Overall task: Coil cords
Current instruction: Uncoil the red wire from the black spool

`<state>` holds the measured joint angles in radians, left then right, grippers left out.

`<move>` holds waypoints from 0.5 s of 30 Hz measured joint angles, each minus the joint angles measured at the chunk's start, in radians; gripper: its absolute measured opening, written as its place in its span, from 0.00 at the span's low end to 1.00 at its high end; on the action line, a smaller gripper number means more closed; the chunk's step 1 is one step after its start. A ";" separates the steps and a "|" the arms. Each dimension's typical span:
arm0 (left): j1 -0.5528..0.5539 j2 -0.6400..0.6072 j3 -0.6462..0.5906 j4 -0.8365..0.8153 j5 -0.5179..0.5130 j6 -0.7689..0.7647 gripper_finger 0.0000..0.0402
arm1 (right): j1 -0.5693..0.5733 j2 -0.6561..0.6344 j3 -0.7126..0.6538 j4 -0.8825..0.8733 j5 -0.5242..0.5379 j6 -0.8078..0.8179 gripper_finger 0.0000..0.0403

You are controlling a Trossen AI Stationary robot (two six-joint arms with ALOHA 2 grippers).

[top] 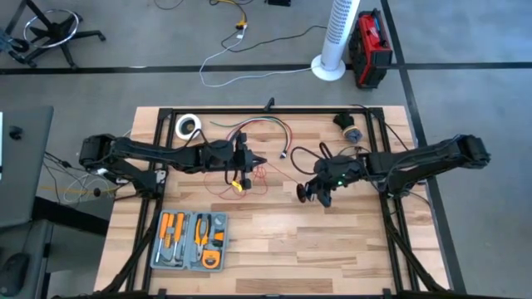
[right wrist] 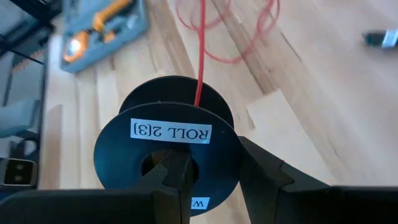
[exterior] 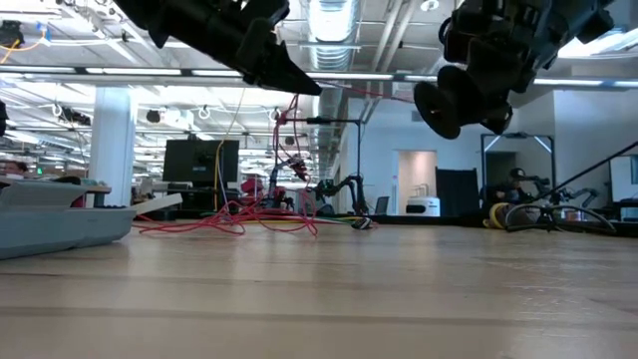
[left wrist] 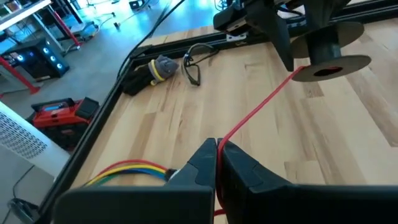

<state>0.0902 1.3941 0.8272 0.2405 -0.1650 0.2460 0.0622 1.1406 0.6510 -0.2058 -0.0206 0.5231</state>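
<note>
Left pincer (left wrist: 217, 149) pinches red wire (left wrist: 258, 109)

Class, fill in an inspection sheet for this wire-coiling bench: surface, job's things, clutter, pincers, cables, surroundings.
Surface: wooden slat table, framed by black rails.
Job's things: thin red wire running taut from the left pincer to a black spool; the rest lies in loose loops on the table.
Clutter: tray of orange-handled tools; white tape roll; multicoloured wire bundle.
Pincers: left pincer shut on the red wire, raised; right pincer shut on the spool, raised.
Cables: white cable on the floor.
Surroundings: white tower fan; red case; office chair.
</note>
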 joint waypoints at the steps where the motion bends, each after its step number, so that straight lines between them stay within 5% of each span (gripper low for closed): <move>1: 0.000 0.000 0.000 -0.005 0.000 -0.004 0.00 | 0.000 0.009 0.000 -0.002 -0.001 0.001 0.27; 15: 0.000 0.000 0.000 -0.224 -0.001 -0.076 0.00 | 0.006 0.250 0.137 -0.158 -0.007 0.030 0.27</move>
<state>0.0898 1.3945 0.8268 0.0164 -0.1658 0.1697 0.0677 1.3906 0.7883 -0.3643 -0.0274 0.5526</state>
